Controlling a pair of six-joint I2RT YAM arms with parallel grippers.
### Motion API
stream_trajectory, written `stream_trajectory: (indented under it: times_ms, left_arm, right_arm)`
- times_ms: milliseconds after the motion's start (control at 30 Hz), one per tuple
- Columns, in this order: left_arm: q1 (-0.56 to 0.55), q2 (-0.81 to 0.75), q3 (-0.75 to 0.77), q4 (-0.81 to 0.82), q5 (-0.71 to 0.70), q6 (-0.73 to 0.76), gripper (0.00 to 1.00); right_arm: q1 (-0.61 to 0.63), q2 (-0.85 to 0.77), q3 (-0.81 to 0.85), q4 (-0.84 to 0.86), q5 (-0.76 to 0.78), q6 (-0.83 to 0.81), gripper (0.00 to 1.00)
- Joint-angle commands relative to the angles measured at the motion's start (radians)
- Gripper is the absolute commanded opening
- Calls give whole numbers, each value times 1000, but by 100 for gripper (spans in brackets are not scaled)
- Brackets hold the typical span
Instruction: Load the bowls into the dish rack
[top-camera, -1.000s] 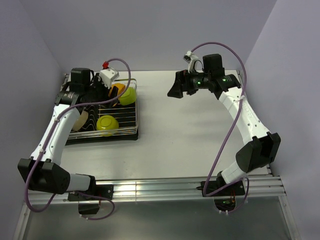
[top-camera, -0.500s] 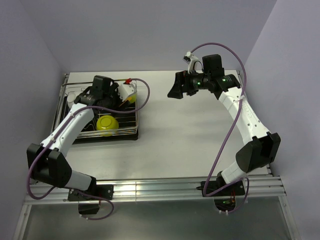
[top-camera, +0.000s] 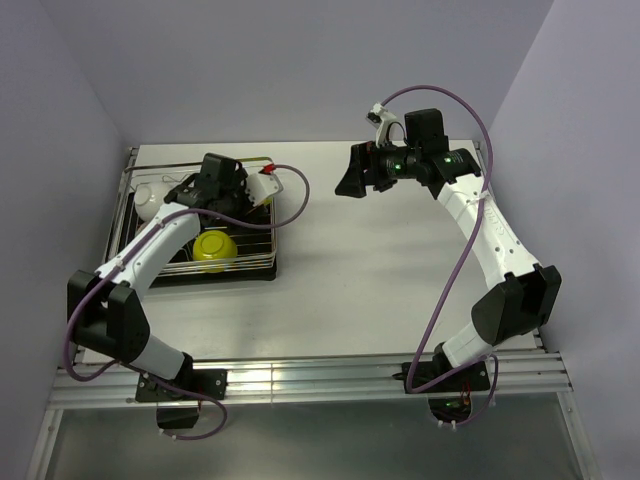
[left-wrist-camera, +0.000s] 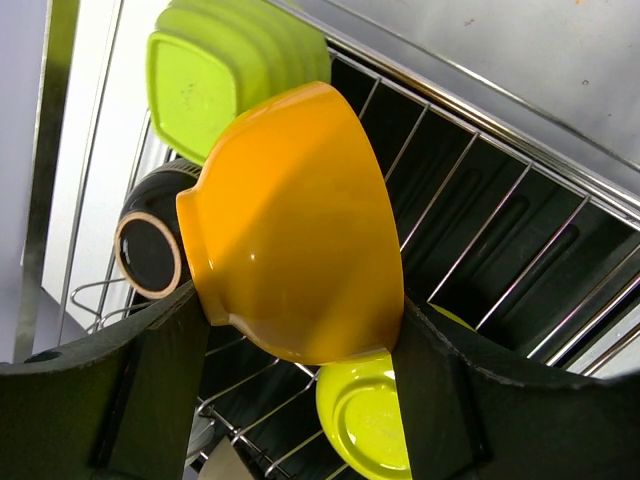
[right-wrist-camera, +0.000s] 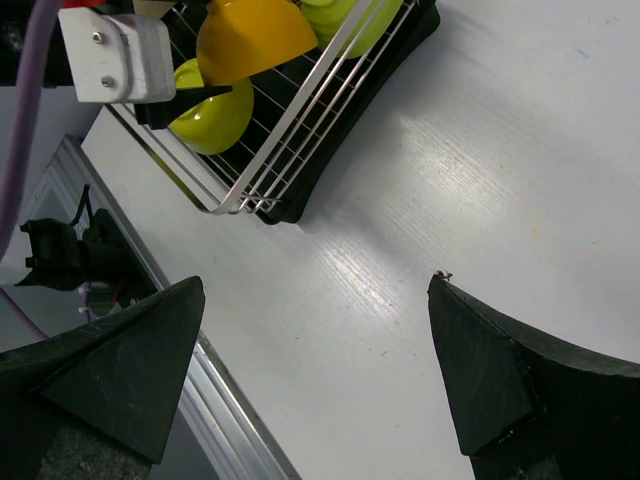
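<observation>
Left wrist view: the left gripper has its fingers clamped on the orange bowl, one finger at the foot side and the other at the rim side. The bowl is tipped on its side with its foot toward 8 o'clock. It hangs over the wires of the dish rack; whether it touches a wire cannot be told.

Pieces in the rack around the held bowl:
- A black bowl at 9 o'clock, standing on edge with its foot ring toward the camera.
- A lime bowl at 5 o'clock, foot upward.
- A lime-green ribbed dish at 11 o'clock, leaning among the wires.

Top external view: the rack occupies the 9 to 10 o'clock part of the surface. A white bowl sits at the rack's 10 o'clock corner. The left arm covers the rack's middle, so a second white bowl cannot be confirmed.

Right wrist view: the right gripper has its fingers wide apart with nothing between them. It hovers above bare surface, well apart from the rack, and plays no part in the present step.

Assessment: loading appears well advanced. The black, lime and one white bowl are racked, and the orange bowl is over the rack but not yet seated or released. What is left is to lower it between the tines at a free slot near the rack's 3 o'clock side and let go. The second white bowl also has to be accounted for.
</observation>
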Motion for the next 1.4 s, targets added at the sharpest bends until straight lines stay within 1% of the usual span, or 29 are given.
stream_trajectory:
  times_ms: [0,500,533,900,1067,1267,1333,1367]
  left_arm:
    - [-13,7,11,27,-11,27,0]
    - [-44,43,-44,99,-50,37,0]
    - [-45,46,-47,99,-83,38,0]
    - [-68,53,-82,154,-140,50,0]
    - [-79,50,-113,176,-175,81,0]
    - [-90,47,-141,183,-197,109,5]
    - [-91,46,-148,188,-205,118,9]
    - [-94,46,-154,187,-206,119,14]
  right_arm:
    - [-6,-10,19,-10,9,-7,100]
    - [-12,-4,18,-18,6,-8,100]
    - [-11,-4,18,-18,6,-8,100]
    - [-14,-7,11,-21,4,-11,100]
    - [-12,1,17,-25,3,-11,100]
    - [-12,9,22,-30,7,-13,100]
    - [-12,13,28,-35,7,-14,100]
    - [-12,15,31,-38,7,-16,100]
